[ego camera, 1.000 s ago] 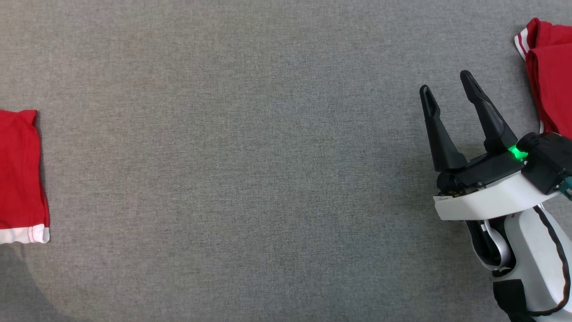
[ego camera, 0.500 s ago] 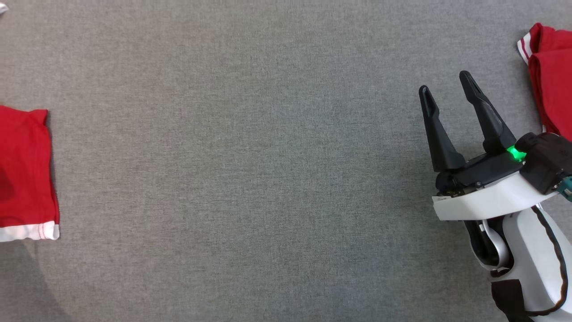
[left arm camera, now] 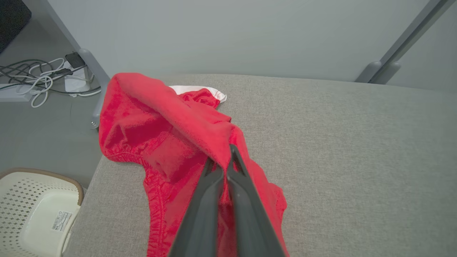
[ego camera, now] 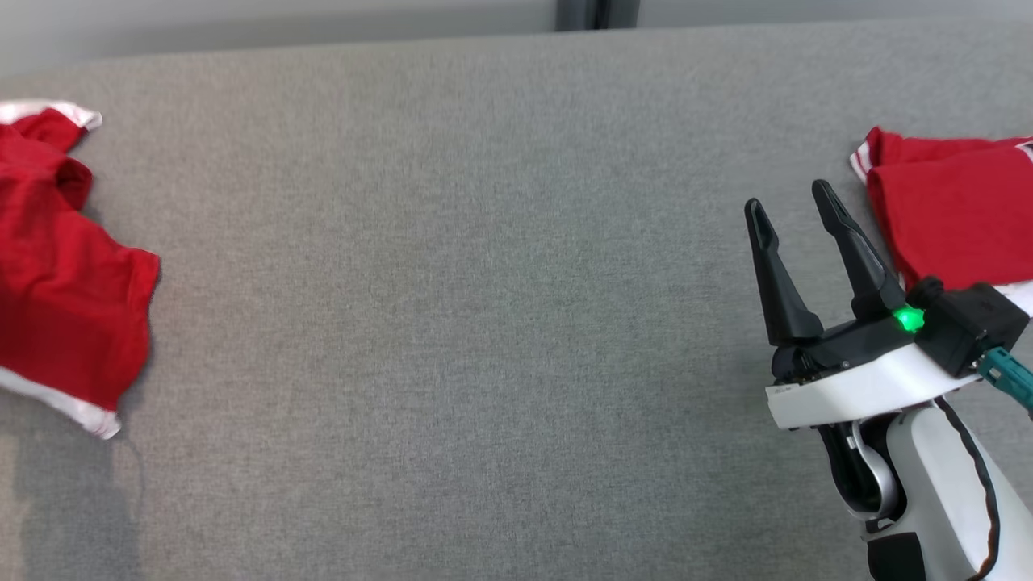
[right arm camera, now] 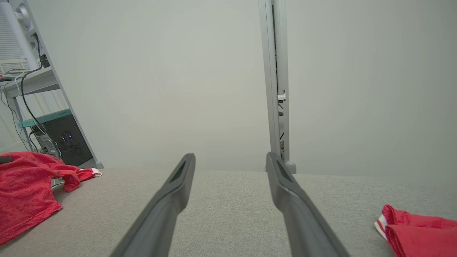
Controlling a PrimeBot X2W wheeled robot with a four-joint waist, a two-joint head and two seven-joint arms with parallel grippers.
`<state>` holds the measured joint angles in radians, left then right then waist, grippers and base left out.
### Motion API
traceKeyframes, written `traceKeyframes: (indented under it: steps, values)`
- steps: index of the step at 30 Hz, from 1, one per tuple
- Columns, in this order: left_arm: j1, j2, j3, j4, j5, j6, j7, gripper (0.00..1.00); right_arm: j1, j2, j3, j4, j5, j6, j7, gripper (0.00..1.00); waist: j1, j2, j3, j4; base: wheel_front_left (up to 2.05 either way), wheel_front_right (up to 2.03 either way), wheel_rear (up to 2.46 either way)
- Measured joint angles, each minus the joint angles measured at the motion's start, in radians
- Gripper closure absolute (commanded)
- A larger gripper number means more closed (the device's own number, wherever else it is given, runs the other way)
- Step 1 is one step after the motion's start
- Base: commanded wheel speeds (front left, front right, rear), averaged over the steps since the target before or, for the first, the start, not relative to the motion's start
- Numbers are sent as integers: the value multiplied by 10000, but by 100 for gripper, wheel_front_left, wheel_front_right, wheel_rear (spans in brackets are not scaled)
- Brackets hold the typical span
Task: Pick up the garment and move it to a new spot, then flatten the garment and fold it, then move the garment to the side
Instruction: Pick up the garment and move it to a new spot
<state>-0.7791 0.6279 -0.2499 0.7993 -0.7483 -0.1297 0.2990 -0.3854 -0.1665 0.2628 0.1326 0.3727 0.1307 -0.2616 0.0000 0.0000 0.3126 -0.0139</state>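
While the left gripper (left arm camera: 222,157) pinches a ridge of red cloth, jaws clamped tight on it, the garment (left arm camera: 142,128) lies bunched at the left end of the grey desk (ego camera: 484,323), one part seemingly spilling over the edge. A clean carry calls for a lift high enough to clear the trailing hem before swinging toward the bare middle. Farther right, the right gripper (ego camera: 787,194) hovers, jaws apart, beside a folded red garment (ego camera: 952,218).

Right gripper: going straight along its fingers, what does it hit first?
Looks free: the right gripper points across bare table toward the far edge, folded red garment off to its right. Past the edge, probably the wall; depth unclear.
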Motion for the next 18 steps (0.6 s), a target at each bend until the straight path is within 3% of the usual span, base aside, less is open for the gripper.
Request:
traceKeyframes:
  steps: [5,18]
  values:
    - [126,270,-746,-951,-35,0,194,100,316,123,-188,127,40,0,0,0,0,0,-794,-128,0,0,0]
    - [455,-54,-1540,-5158,50,186,1018,100,1061,259,-677,171,56,0,0,0,0,0,-2300,-598,0,0,0]
